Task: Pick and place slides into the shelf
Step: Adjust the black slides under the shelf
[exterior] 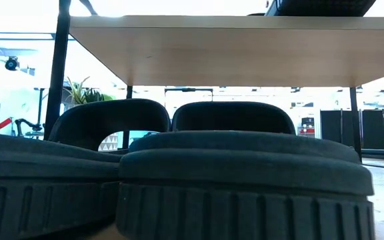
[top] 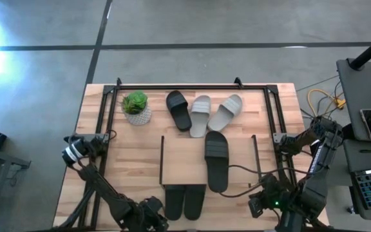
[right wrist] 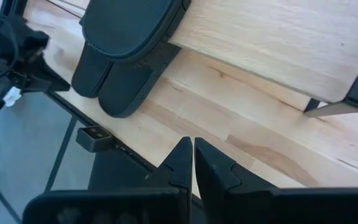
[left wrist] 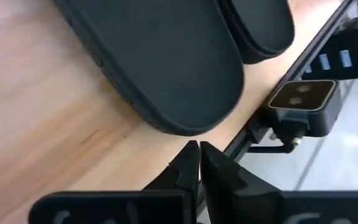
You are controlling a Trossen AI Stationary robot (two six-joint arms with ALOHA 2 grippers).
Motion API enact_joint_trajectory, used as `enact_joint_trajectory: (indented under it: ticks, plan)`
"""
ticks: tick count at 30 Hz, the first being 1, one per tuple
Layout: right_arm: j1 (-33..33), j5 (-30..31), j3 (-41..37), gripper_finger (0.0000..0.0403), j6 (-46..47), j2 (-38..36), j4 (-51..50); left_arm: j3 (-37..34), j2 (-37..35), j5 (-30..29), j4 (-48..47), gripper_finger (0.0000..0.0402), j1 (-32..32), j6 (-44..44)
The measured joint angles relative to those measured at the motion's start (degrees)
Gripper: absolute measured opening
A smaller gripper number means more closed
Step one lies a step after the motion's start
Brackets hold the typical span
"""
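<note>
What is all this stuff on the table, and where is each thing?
black slides: four; one on the shelf top, two side by side under the shelf at the table's near edge, one at the back beside the plant
grey slides: two, light grey, at the back, right of that black one
shelf: one, light wood top, black frame, mid-table
potted plant: one, green in a pale pot, back left
left hand: shut, empty, near edge
right hand: shut, empty, near edge

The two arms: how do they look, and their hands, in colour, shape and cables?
Both arms are dark, built of jointed segments. The left hand and right hand each have two black, wedge-shaped fingers tapering to thin tips. Black cables trail from the right arm, which shows a small green light. The left arm has a white band near its base.
</note>
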Motion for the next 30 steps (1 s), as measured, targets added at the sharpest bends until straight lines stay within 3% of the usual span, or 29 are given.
enact_joint_trajectory:
  ticks: [11,23,30]
  plan:
    - [0.2,-0.1,0.0,0.0011,0.0,0.0,-2.5,1.2,0.6,-0.2,1.9,0.0,0.6,-1.2]
    - [1.4,-0.3,0.0,0.0011,0.6,-0.7,-2.8,5.4,7.0,-0.4,2.6,0.0,1.2,-1.6]
    - [1.4,-0.3,0.0,0.0011,0.6,-0.7,-3.1,5.8,7.9,-6.4,-0.4,0.0,2.2,-5.6]
